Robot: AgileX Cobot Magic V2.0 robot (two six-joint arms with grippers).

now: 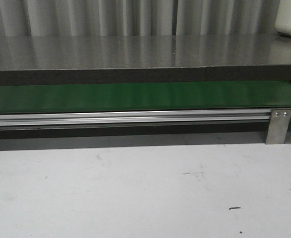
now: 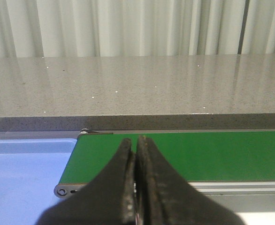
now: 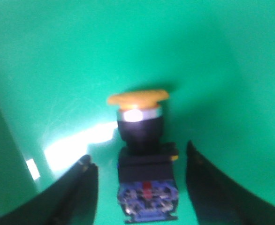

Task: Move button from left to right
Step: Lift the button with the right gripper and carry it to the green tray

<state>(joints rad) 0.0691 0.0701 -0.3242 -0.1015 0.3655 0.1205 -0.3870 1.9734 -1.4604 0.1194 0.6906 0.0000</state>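
Button (image 3: 144, 154): orange mushroom cap, boxy black body.

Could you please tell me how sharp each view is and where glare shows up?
Right wrist view: soft and blurred, a white glare patch on the green belt beside the button, the right gripper open around it. Left wrist view: sharp on the counter, left gripper shut. Front view: fairly sharp, pale streaks reflected on the counter.

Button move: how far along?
Done: right hand is over the green belt, open, its fingers either side of the button. In hand: the grasp, not yet closed. Left: lifting and placing it. Left hand is shut on nothing.
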